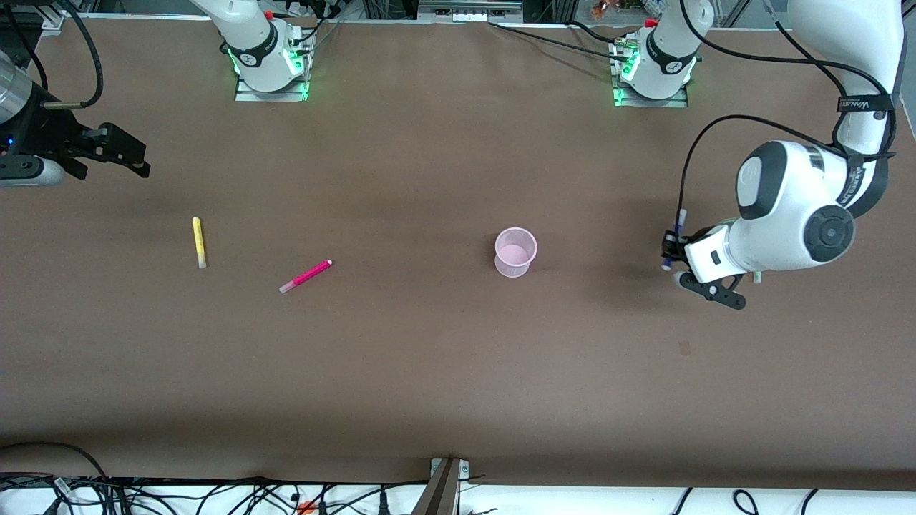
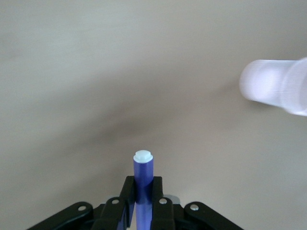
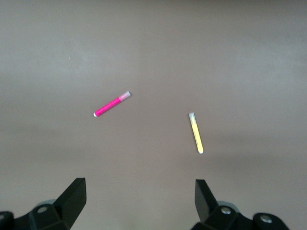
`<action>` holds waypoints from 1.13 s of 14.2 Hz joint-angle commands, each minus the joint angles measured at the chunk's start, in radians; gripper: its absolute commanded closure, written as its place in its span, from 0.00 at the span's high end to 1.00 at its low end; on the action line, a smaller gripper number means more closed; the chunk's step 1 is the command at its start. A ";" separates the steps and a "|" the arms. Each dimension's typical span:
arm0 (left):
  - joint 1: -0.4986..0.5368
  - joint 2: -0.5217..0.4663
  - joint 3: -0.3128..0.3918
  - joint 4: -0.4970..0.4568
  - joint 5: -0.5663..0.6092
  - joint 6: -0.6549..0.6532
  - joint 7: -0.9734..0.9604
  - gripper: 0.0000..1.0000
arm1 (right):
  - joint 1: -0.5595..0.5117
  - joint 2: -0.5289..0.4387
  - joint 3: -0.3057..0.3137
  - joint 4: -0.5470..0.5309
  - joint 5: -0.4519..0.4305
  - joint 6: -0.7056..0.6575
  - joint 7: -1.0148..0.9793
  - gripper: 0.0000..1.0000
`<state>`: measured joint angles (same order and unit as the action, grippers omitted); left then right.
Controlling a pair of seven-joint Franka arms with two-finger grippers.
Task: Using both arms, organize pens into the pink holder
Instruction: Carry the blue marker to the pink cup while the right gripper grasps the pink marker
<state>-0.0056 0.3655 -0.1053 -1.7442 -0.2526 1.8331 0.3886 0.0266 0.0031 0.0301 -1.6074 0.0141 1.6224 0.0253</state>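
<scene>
The pink holder (image 1: pixel 515 250) stands upright mid-table and looks empty; it also shows blurred in the left wrist view (image 2: pixel 276 86). My left gripper (image 1: pixel 670 248) hangs above the table toward the left arm's end, beside the holder, shut on the dark purple pen (image 1: pixel 680 218), which stands pale end up between the fingers (image 2: pixel 143 175). My right gripper (image 1: pixel 139 159) is open and empty, in the air at the right arm's end. The yellow pen (image 1: pixel 199 242) and the magenta pen (image 1: pixel 305 276) lie flat on the table; both show in the right wrist view, yellow (image 3: pixel 195 133) and magenta (image 3: pixel 112 104). The green pen is mostly hidden.
The brown table (image 1: pixel 429 372) is bare apart from these things. The two arm bases (image 1: pixel 268 64) (image 1: pixel 653 68) stand along the edge farthest from the front camera. Cables lie off the table's near edge.
</scene>
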 commanded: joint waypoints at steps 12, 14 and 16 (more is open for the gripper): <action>-0.068 0.179 -0.103 0.163 -0.721 -0.029 1.162 0.00 | 0.018 0.247 0.010 -0.117 0.142 0.195 0.244 1.00; -0.094 0.184 -0.103 0.161 -0.737 0.035 1.254 0.00 | 0.070 0.287 0.010 -0.170 0.144 0.304 0.377 1.00; -0.129 0.187 -0.103 0.158 -0.735 0.101 1.279 0.00 | 0.125 0.330 0.008 -0.227 0.144 0.436 0.506 1.00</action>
<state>-0.1009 0.5349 -0.2122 -1.6103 -0.9638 1.8848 1.6050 0.1033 0.3089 0.0406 -1.7773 0.1491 1.9536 0.4158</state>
